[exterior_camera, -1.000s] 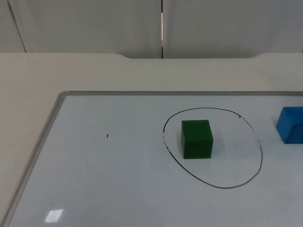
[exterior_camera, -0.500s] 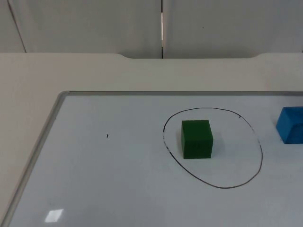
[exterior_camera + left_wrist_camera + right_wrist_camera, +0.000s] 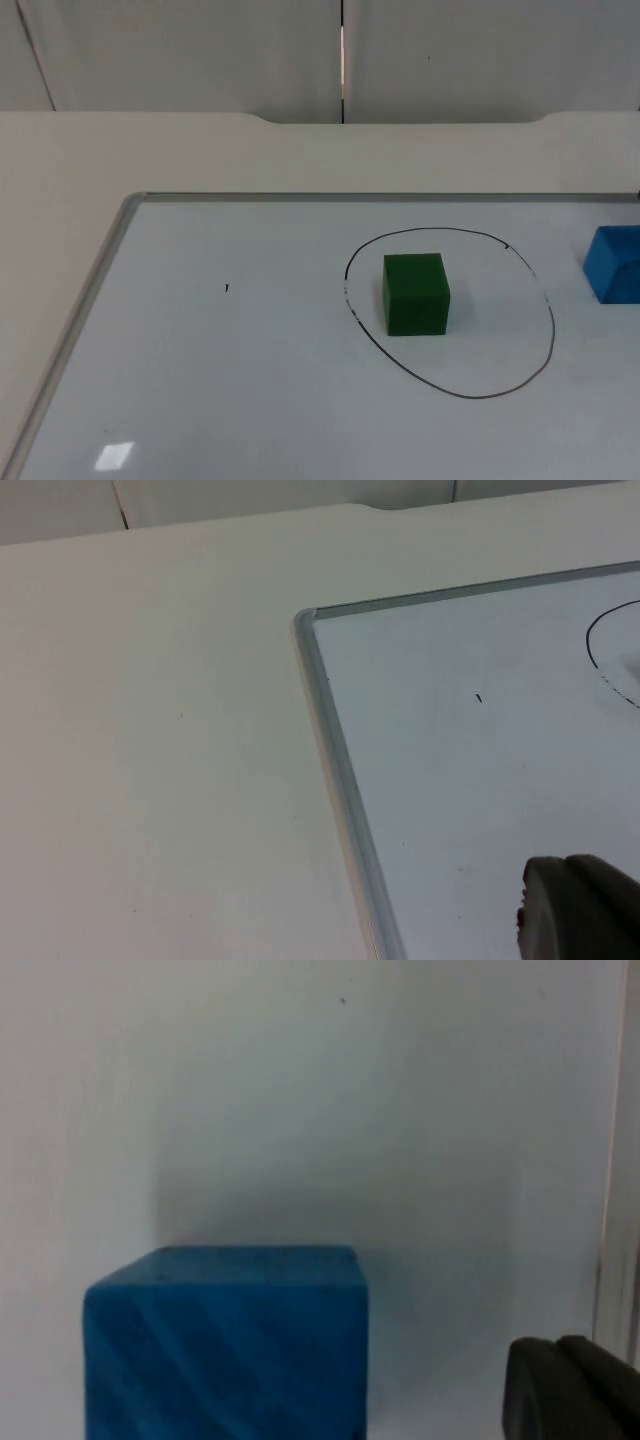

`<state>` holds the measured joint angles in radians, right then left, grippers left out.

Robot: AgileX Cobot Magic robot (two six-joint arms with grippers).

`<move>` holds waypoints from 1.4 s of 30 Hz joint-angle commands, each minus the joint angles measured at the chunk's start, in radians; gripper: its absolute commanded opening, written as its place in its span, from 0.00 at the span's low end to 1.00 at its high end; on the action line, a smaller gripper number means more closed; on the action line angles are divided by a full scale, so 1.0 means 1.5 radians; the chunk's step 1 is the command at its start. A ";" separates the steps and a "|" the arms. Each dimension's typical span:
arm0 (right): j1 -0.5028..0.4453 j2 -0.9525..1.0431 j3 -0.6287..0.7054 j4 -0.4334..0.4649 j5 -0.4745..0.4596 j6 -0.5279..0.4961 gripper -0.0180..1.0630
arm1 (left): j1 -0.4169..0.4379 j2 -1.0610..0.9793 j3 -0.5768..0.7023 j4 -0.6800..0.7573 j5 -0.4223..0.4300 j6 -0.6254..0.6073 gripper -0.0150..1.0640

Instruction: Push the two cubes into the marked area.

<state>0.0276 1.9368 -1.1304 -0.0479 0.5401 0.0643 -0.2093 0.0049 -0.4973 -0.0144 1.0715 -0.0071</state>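
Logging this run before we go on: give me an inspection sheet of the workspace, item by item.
Surface: whiteboard with a metal frame, lying flat on the white table top.
Marked area: hand-drawn black oval on the whiteboard.
Green cube: inside the oval, in its left part, upright.
Blue cube: outside the oval, to its right, at the top view's right edge; close before the right wrist camera.
Clutter: one small black mark on the whiteboard left of the oval; nothing else seen.
Left gripper: a fingertip over the whiteboard near its left frame, touching no cube.
Right gripper: a fingertip beside the blue cube; contact cannot be told.
Cables: nothing seen.
Surroundings: grey partition wall behind the table.
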 commanded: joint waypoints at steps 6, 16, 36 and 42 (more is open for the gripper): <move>-0.004 0.022 -0.004 0.021 -0.035 -0.004 0.02 | 0.001 -0.003 0.002 0.002 0.002 0.001 0.01; -0.004 0.024 -0.004 0.022 -0.054 -0.004 0.02 | 0.001 -0.003 0.002 0.002 0.002 0.001 0.01; 0.013 0.024 -0.004 0.052 -0.064 -0.005 0.02 | 0.001 -0.003 0.002 0.002 0.002 0.001 0.01; 0.029 0.024 -0.004 0.052 -0.064 -0.005 0.02 | 0.001 -0.003 0.002 0.002 0.002 0.001 0.01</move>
<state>0.0650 1.9723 -1.1327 0.0307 0.4494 0.0616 -0.2093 0.0049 -0.4973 -0.0144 1.0715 -0.0071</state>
